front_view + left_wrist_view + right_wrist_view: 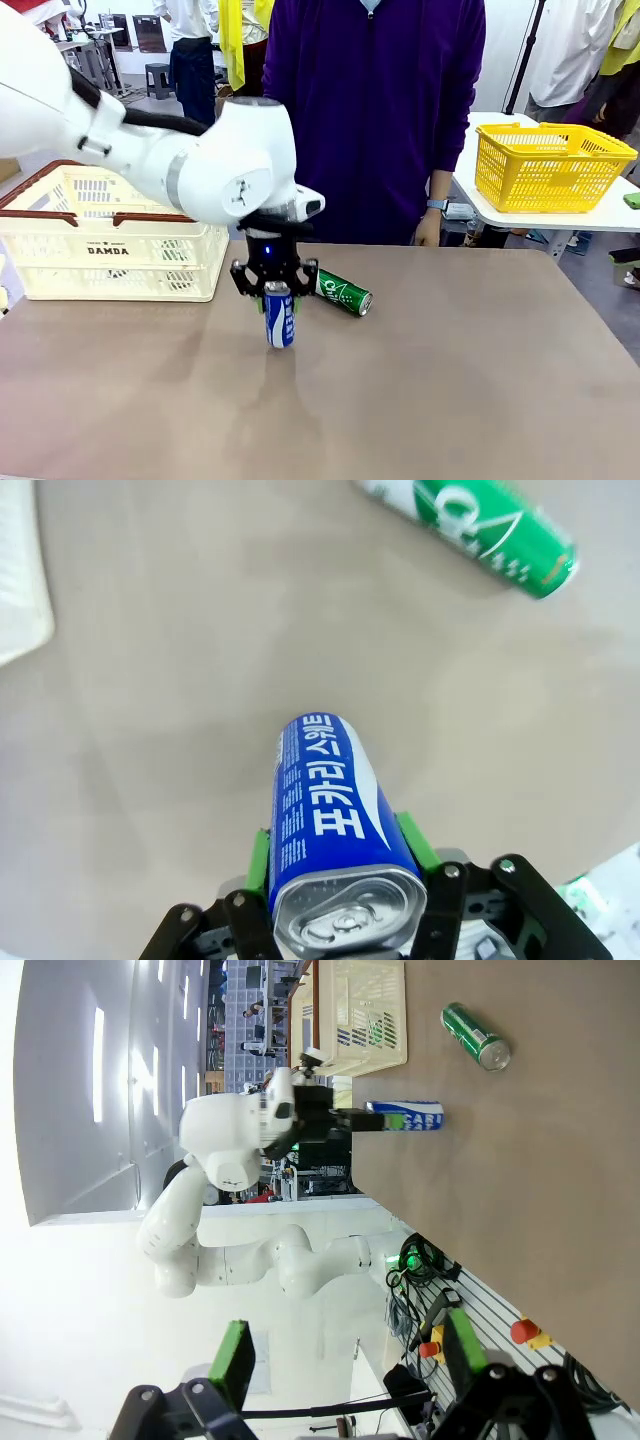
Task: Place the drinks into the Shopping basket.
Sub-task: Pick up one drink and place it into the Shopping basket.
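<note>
The left gripper (276, 290) is clamped by its green pads (413, 840) on the upper part of a slim blue drink can (279, 322) with white lettering and a silver top. The can is held upright at the brown table surface (480, 380), near its middle. A slim green drink can (345, 293) with white markings is laid on its side just beyond the blue one, apart from it. The large cream-white slotted plastic crate (110, 250) with a dark brown rim is positioned at the table's far left, apart from both cans. The right gripper (347, 1355) is held away from the cans, its jaws apart with nothing between them.
</note>
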Available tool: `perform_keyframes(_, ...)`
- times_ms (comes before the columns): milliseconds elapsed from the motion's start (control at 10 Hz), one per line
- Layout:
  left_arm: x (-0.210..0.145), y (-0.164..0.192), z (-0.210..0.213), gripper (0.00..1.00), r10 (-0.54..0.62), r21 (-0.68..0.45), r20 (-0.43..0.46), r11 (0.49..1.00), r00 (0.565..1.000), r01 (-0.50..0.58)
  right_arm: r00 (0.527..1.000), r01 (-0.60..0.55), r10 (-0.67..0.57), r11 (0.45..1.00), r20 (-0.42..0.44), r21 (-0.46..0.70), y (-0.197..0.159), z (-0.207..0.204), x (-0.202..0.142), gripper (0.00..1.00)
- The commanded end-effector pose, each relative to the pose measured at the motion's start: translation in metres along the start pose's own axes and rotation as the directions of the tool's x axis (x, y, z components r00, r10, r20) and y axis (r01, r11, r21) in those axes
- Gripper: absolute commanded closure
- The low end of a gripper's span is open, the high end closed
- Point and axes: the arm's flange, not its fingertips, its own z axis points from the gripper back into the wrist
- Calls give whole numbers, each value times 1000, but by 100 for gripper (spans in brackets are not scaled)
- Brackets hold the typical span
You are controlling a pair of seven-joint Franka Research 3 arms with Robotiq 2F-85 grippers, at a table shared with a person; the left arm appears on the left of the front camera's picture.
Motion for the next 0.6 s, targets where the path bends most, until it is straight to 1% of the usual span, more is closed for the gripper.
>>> perform_keyframes(0,6,29,89,100,-36,-21,55,999,998,37,1000,8,-8,1000,-3,1,3,2,-1,0)
perform_keyframes(100,6,45,135,100,-87,-41,56,995,995,90,1000,8,-8,1000,-3,1,3,2,-1,0)
perform_keyframes(200,10,61,172,100,-74,-38,90,996,993,78,1000,8,-8,1000,-3,1,3,2,-1,0)
perform_keyframes(300,14,76,199,100,-104,-44,109,993,989,110,1000,8,-8,1000,-3,1,3,2,-1,0)
perform_keyframes(400,13,92,219,100,-133,-67,116,988,984,142,1000,8,-8,1000,-3,1,3,2,-1,0)
perform_keyframes(500,9,103,226,100,-94,-98,148,989,984,109,1000,8,-8,1000,-3,1,3,2,-1,0)
